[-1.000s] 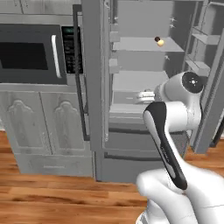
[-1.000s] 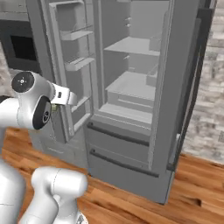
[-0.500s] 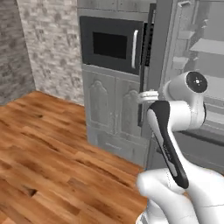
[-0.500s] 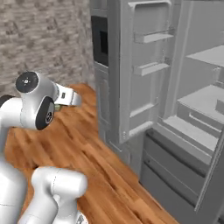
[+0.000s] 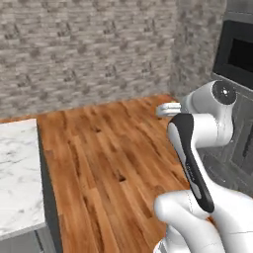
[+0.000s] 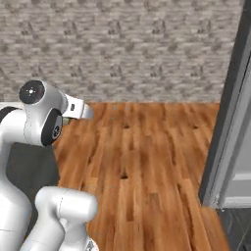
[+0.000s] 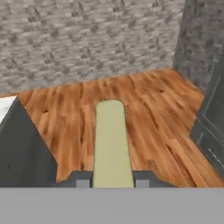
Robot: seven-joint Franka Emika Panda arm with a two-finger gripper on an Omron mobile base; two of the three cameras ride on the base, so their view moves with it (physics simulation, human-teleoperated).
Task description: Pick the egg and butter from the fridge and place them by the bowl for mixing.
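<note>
butter bar clamped in the gripper over the wooden floor

in the hand view the gripper (image 7: 112,181) is closed on the butter, a slim olive-yellow stick (image 7: 111,144) that rises from between the two dark finger tips (image 7: 82,180) at 6 o'clock and points toward 12 o'clock. its rounded far end stands against the floor.

at 8 o'clock of that view is a dark grey cabinet side topped by a white marble worktop (image 7: 6,106). in the left base view the same marble worktop (image 5: 17,173) lies at 8 o'clock, with the white arm at 4 o'clock.

beyond the butter spreads the warm brown plank floor (image 7: 144,109), running out to a grey stone brick wall (image 7: 87,35) across 12 o'clock. at 3 o'clock of the hand view stands a grey panelled cabinet front (image 7: 212,131).

in the left base view a black built-in microwave (image 5: 237,52) sits at 2 o'clock. in the right base view the edge of a tall grey fridge door (image 6: 230,122) rises at 3 o'clock.
</note>
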